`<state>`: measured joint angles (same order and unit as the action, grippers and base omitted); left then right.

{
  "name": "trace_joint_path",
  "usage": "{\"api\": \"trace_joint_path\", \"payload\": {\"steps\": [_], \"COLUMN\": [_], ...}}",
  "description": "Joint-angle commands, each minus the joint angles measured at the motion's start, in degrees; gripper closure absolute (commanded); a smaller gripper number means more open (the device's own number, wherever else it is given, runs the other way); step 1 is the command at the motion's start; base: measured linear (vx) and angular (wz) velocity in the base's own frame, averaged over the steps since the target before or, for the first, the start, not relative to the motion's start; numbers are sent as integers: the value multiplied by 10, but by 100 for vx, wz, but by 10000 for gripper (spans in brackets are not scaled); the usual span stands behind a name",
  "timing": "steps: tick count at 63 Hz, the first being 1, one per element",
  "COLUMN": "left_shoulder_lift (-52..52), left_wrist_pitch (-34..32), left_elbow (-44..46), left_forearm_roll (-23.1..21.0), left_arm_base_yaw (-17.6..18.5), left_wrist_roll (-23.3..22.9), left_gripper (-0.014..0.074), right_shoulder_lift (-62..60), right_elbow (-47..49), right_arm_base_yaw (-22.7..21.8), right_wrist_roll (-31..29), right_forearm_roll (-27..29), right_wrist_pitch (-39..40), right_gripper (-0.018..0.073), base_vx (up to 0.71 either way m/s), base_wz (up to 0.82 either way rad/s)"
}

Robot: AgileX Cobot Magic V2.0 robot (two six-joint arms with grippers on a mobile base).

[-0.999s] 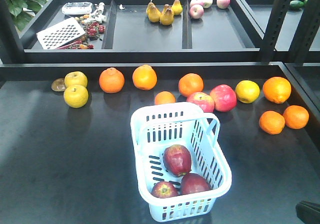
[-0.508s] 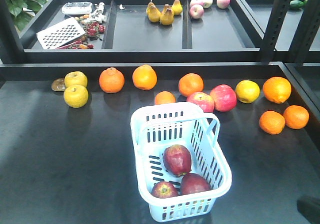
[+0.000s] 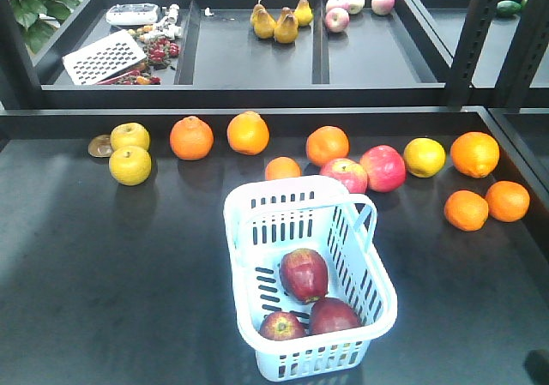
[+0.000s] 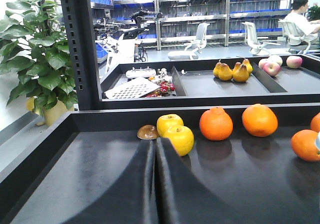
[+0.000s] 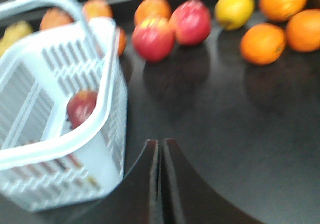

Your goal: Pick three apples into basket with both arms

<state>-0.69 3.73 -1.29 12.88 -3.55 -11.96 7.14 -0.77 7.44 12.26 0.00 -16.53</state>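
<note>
Over on the left, the left gripper [image 4: 156, 149] sits low over the dark table [image 3: 103, 256], its fingers pressed together with nothing between them, pointing toward two yellow apples [image 4: 175, 132] and a small brown thing just beside them; oranges [image 4: 216, 124] line up to their right, all untouched. Moving to the middle, there's the basket [image 3: 257, 205], pale and slotted, standing upright on the table, and inside it lie all three dark red apples [image 3: 304, 274]: one nearer the middle of the floor, two touching each other at the near end. That looks like the full count, so by my reckoning the task is done or as good as done. Behind the basket's far rim sit an orange and two brighter pinkish-red apples [image 3: 383, 167], not ours, then a yellow apple and more oranges trailing off right. On the right, the right gripper [image 5: 160, 154] is closed as well, empty, hovering low over the table well to the right of the basket; the view is blurred, with one dark apple showing through the slots. As for handling: these apples look firm, smooth and a bit slick, reasonably weighty for fruit, and prone to bruising if dropped; a grip across the widest part, from above, would suit best. The basket looks light and thin-walled, likely to slide if nudged.
</note>
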Motion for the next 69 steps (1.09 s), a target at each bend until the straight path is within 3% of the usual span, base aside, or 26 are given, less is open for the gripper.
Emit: {"api": "trace_joint_path", "payload": {"steps": [1, 16, 35, 69], "left_shoulder_lift": [-9, -9, -9, -9], "left_wrist_pitch": [-42, -41, -41, -41], "left_elbow": [-5, -5, -5, -5], "left_forearm_roll": [-1, -1, -1, -1], "left_arm_base_yaw": [0, 0, 0, 0], "left_wrist_roll": [-5, -5, -5, -5], "left_gripper": [603, 603, 603, 603], "right_shoulder_lift": [-43, -86, -86, -86], "right_elbow": [-10, -17, -17, -17], "right_arm_base_yaw": [-31, -61, -61, -61], "right_wrist_roll": [13, 24, 23, 25], "right_forearm_roll": [-4, -51, -159, -163], "right_wrist_pitch": [67, 63, 144, 160], "right_gripper": [565, 565, 565, 565], "base_vx": [0, 0, 0, 0], "base_wz": [0, 0, 0, 0]}}
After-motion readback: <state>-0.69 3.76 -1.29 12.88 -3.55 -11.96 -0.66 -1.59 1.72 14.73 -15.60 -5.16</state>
